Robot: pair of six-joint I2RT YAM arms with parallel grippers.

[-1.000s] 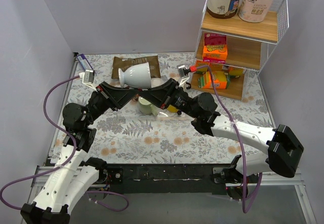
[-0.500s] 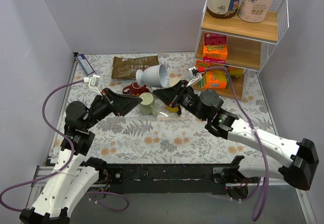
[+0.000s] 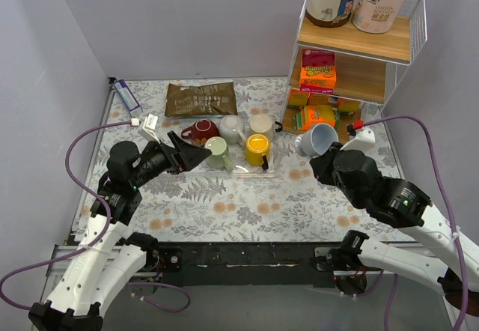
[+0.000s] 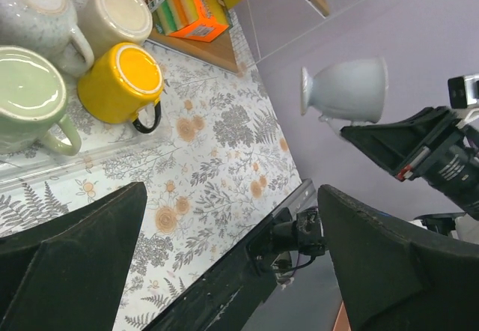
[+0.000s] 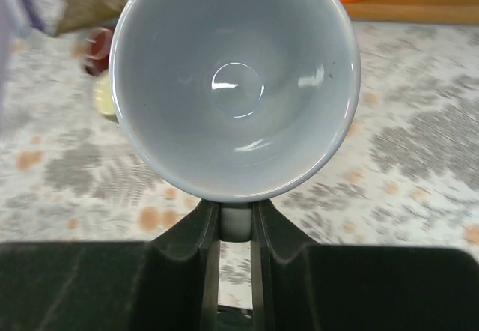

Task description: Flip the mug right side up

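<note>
**Top external view.** The grey glazed mug [image 3: 316, 139] hangs clear of the floral-patterned worktop [image 3: 224, 211], in front of the wire shelf [image 3: 352, 61]. The right pincer [image 3: 326, 153] pinches it. The right arm folds back from the near right corner, wrist raised. The mug's long axis is tilted, foot to the left, mouth toward the right wrist. The left arm reaches high to the right, with the left pincer [image 3: 197, 153] near a green mug [image 3: 216, 151].

**Left wrist view.** The left pincer [image 4: 232, 192] is spread wide with nothing between its fingers. The mug [image 4: 348, 90] lies sideways in the air, flared foot left, mouth right. A glossy yellow mug [image 4: 120, 84] stands upside down.

**Right wrist view.** The camera looks straight into the mug's [image 5: 236, 84] round mouth, which is smooth and glossy inside. The right pincer [image 5: 236, 226] is pressed onto the handle below the rim.
</note>
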